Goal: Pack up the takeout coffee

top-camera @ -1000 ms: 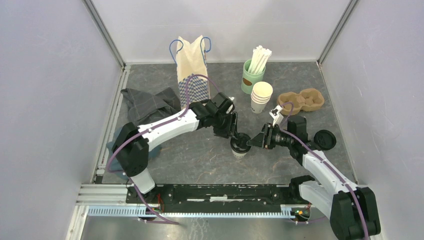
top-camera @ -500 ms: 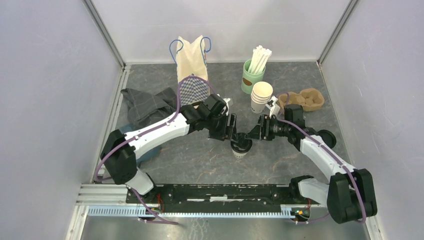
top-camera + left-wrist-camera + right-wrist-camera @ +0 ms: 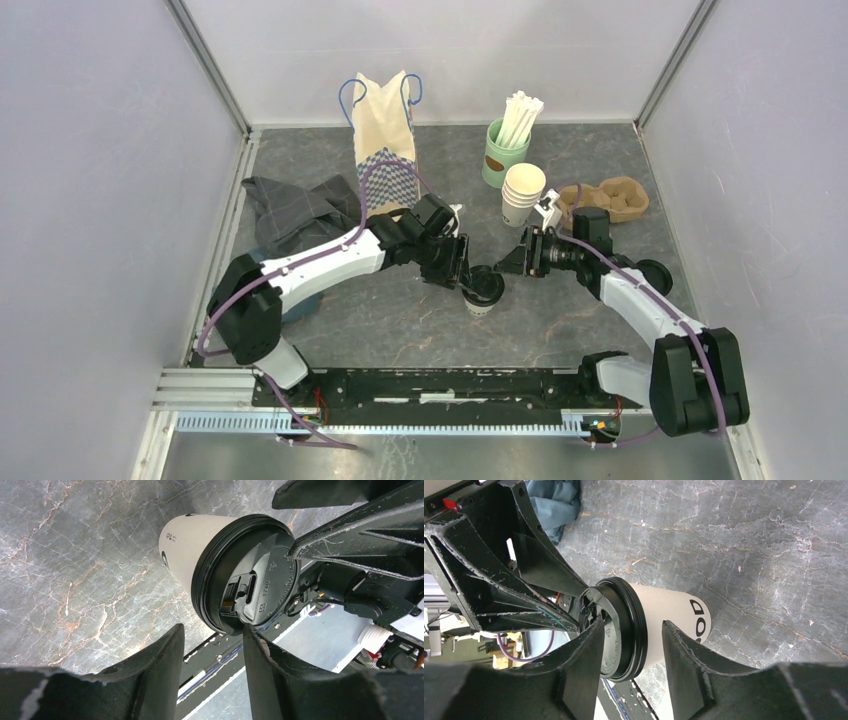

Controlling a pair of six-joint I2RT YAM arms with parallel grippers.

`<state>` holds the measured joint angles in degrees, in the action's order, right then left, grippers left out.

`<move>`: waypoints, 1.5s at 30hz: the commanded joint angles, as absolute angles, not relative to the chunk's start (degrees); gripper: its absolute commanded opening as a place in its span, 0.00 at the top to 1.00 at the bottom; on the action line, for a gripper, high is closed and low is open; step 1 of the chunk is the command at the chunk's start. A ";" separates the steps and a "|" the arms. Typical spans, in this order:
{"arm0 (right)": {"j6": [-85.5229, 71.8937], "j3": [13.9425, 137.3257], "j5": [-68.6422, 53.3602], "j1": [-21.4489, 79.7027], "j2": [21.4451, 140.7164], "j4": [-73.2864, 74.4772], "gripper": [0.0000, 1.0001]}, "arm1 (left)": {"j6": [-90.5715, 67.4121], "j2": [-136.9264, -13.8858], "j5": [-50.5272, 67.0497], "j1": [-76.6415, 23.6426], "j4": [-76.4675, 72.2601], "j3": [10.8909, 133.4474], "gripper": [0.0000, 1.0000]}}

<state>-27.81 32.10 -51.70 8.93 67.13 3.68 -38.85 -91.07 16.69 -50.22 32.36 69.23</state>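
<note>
Left gripper beside lidded cup

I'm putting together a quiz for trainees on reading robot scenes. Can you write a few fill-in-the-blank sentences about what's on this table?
1. The takeout coffee cup between the left pincer and the right pincer wears a ___ lid.
2. The white straws stand in a cup coloured ___.
3. The paper bag has handles coloured ___.

Missing words: black; green; blue.
</note>
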 commanded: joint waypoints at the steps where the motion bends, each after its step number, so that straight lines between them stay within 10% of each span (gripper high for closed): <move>1: -27.21 30.97 -53.00 8.79 68.17 1.03 0.49 | -40.13 -92.33 16.35 -50.10 30.95 69.03 0.47; 16: -27.74 23.17 -49.93 7.14 65.88 1.12 0.57 | -36.45 -93.30 12.20 -50.04 33.97 67.62 0.52; 27: -28.35 27.48 -53.14 7.17 62.59 6.26 0.36 | -36.82 -91.96 14.98 -50.10 36.11 77.24 0.28; 45: -32.48 20.38 -51.79 7.13 59.47 1.47 0.54 | -34.64 -94.91 12.93 -50.36 35.99 70.75 0.53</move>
